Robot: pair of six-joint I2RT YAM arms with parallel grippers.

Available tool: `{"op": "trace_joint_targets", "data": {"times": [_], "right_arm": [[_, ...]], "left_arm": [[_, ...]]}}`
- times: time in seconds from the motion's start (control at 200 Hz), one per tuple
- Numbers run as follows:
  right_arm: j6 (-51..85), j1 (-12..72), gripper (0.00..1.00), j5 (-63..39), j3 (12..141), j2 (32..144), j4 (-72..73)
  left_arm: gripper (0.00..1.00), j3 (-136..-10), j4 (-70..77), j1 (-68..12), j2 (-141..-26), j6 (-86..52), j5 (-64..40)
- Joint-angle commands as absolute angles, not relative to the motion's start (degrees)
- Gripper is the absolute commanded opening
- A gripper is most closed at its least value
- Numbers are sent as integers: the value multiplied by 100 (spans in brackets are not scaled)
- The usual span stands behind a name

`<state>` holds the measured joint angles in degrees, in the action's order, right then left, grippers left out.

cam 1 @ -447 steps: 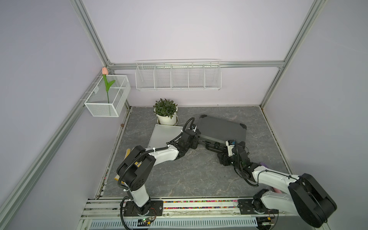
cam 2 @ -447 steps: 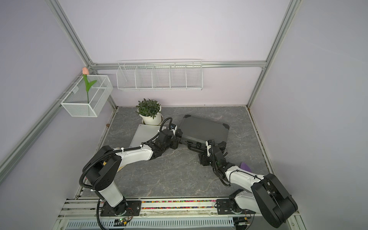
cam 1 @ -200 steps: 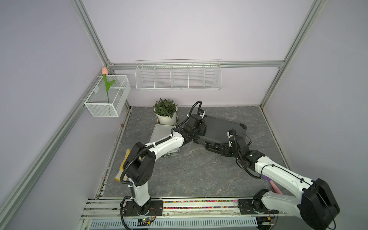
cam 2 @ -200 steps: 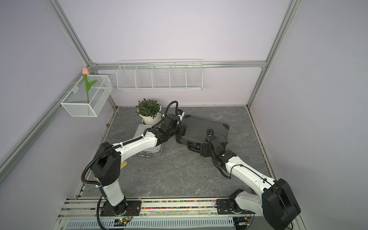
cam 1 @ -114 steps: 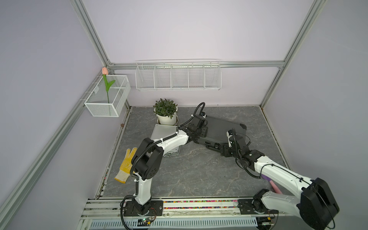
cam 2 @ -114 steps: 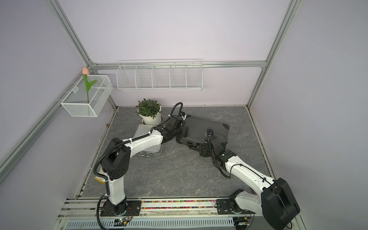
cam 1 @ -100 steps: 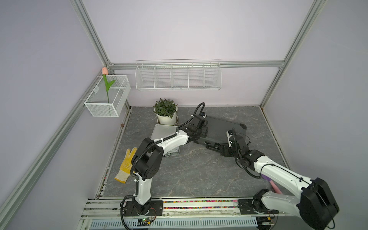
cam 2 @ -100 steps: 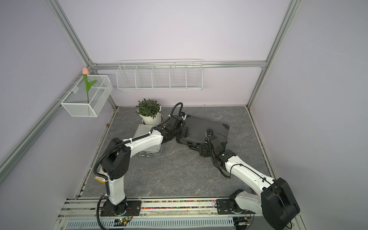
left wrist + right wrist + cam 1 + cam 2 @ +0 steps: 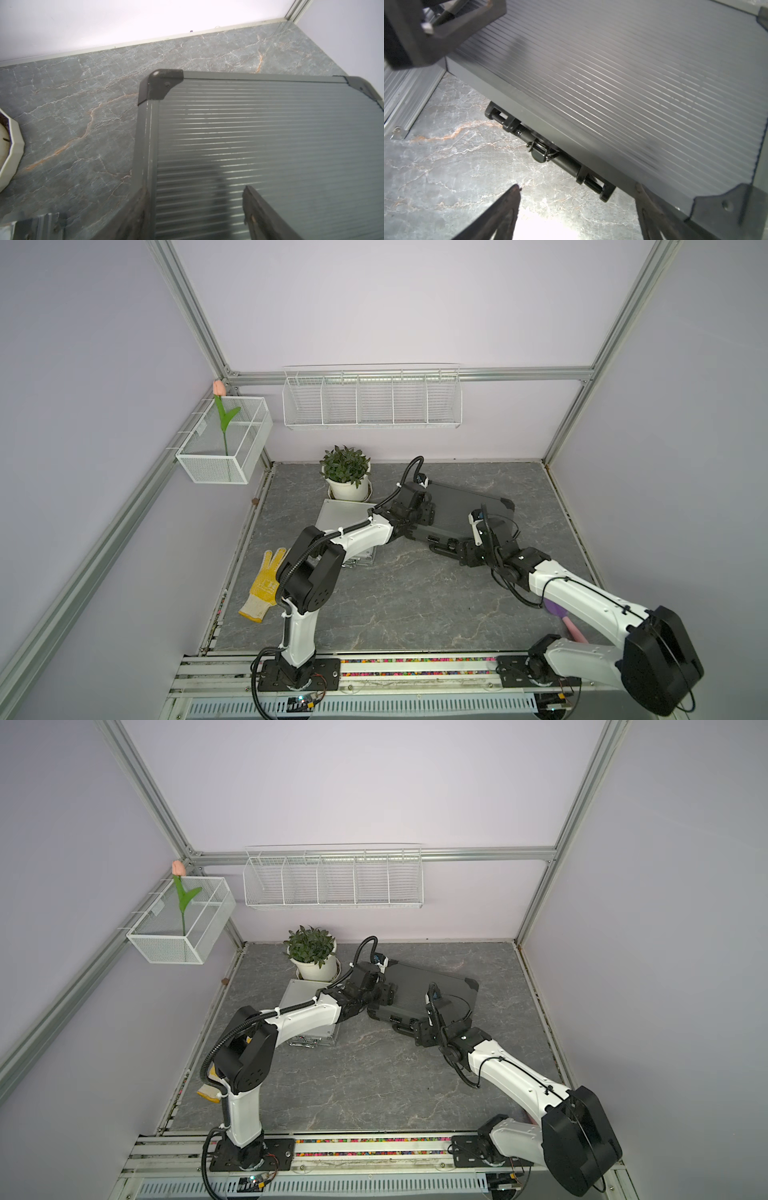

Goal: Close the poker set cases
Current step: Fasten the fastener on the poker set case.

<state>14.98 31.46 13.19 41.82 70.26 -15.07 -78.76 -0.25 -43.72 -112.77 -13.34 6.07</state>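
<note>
The dark case (image 9: 461, 508) lies flat, lid down, handle toward the robot; the silver case (image 9: 343, 512) lies closed beside it.

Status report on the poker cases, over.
Left gripper open over dark-grey case. Right gripper open by its handle. Both lids down, silver case too. Nothing blocking.

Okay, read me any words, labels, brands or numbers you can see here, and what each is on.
None can be read.
The ribbed lid of the dark-grey case, the silver case and the yellow glove show no lettering.
A pale tag on the mesh basket is too small to read.
</note>
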Motion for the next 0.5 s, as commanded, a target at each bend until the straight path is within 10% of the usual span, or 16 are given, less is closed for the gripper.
{"op": "trace_joint_targets", "data": {"times": [0.0,0.495], "right_arm": [[963,3010,88,1216,4275,7148,-1205],[-1323,3079,91,955,3962,6792,-32]], "left_arm": [[73,-7473,-454,-4336,-11563,-1612,395],[73,-7093,-13,-4295,-11407,-1757,298]]}}
